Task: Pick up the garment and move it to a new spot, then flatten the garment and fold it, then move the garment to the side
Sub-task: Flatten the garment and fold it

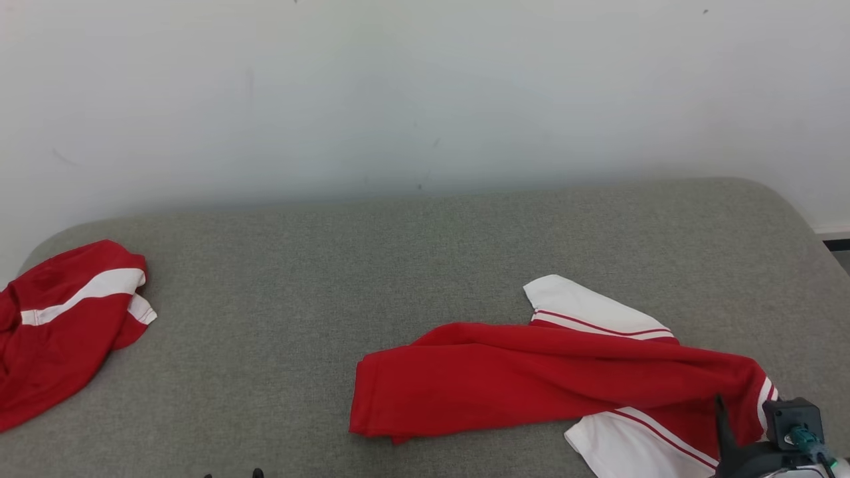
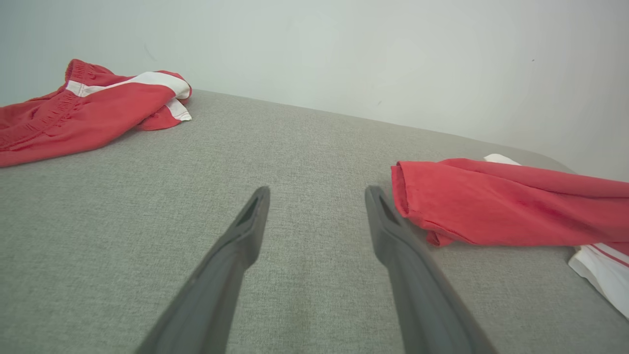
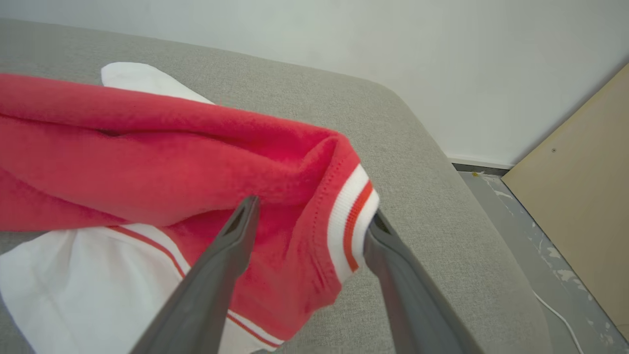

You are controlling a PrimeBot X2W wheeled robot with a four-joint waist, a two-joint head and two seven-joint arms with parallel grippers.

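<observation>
Jaws stand open on left gripper (image 2: 317,196) and right gripper (image 3: 310,216); the right straddles the garment (image 1: 531,378) at its striped edge, so we should bite deep.

You're not getting anything readable here. No lettering, label, brand or number is showing on the red and white garment (image 1: 564,378), on the second red garment (image 1: 60,325) or on the grey cushion (image 1: 299,299) under them.
</observation>
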